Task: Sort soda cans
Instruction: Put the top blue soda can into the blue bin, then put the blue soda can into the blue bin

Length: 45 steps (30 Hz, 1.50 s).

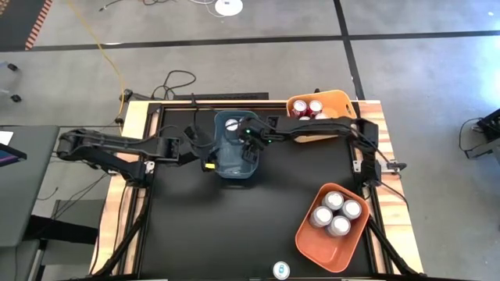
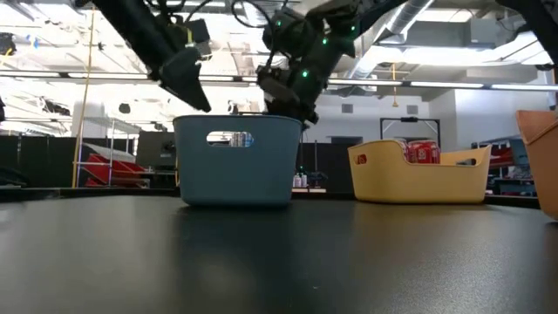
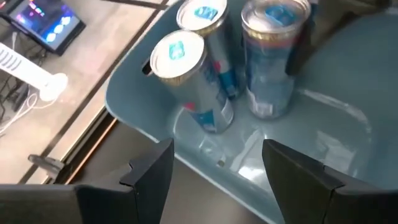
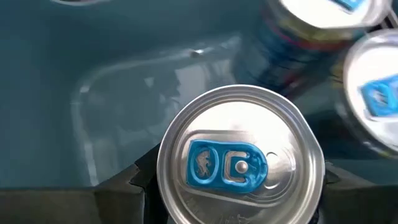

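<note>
1. Nearest the front edge of the black table [image 1: 234, 226], a lone can [image 1: 279, 270] stands upright with its blue tab showing; beside it to the right, an orange bin [image 1: 312, 242] holds four silver-topped cans [image 1: 337, 215].
2. Farther back at mid-table, the blue bin [image 1: 236, 168] holds blue cans [image 3: 205, 68]; the left wrist view shows three of them upright and close together at one end of it.
3. The right gripper [image 4: 233, 186] hangs over the blue bin, its fingers closed around a blue-tabbed can [image 4: 239, 165] held upright within the bin's walls; two other can tops sit just beside it.
4. The left gripper [image 3: 227, 165] hovers at the blue bin's left rim, its fingers [image 3: 152, 171] spread apart and holding nothing.
5. At the far right of the table, a yellow-orange bin [image 1: 332, 101] holds red cans [image 1: 308, 109]; the low view shows their red sides through the bin's dipped rim.
</note>
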Available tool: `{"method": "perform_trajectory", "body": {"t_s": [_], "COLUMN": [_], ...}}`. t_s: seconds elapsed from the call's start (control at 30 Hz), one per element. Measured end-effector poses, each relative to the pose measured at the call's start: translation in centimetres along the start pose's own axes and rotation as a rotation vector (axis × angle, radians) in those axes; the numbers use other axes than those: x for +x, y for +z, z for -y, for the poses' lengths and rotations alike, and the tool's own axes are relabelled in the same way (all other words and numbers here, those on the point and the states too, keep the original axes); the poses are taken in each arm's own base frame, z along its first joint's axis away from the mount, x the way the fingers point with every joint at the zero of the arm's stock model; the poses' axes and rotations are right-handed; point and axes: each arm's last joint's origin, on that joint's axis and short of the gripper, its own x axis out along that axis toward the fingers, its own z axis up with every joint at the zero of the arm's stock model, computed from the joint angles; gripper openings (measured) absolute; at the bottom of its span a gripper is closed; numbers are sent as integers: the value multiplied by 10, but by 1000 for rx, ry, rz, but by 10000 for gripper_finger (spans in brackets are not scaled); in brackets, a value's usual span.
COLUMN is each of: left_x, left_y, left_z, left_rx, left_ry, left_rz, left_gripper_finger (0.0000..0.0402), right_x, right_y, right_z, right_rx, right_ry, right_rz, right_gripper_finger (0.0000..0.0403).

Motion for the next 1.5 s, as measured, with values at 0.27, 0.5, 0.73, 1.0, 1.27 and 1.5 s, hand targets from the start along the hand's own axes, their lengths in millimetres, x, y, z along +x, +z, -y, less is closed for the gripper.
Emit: {"method": "perform_trajectory", "body": {"t_s": [0.27,0.5,0.73,1.0,1.27,1.5], "left_x": [8,9,9,8,8,-10], "left_y": [-8,-7,-7,-8,-10,-11], "left_z": [-2,-2,-2,-2,-3,8], "left_rx": [-21,-24,-29,-34,-17,86], "left_ry": [17,17,18,18,22,-39], "left_rz": [1,5,4,2,-23,23], "left_gripper_finger": [239,239,239,239,239,239], "right_x": [3,3,3,-8,-81,-168], "right_y": [1,-1,-1,1,9,2], "right_z": [10,9,9,10,3,-20], "right_rx": [16,-45,-39,9,33,53], "right_ry": [-15,-13,-12,-13,-13,64], "right_rz": [-2,-13,-10,-4,86,214], "right_gripper_finger": [250,279,319,353,352,335]}}
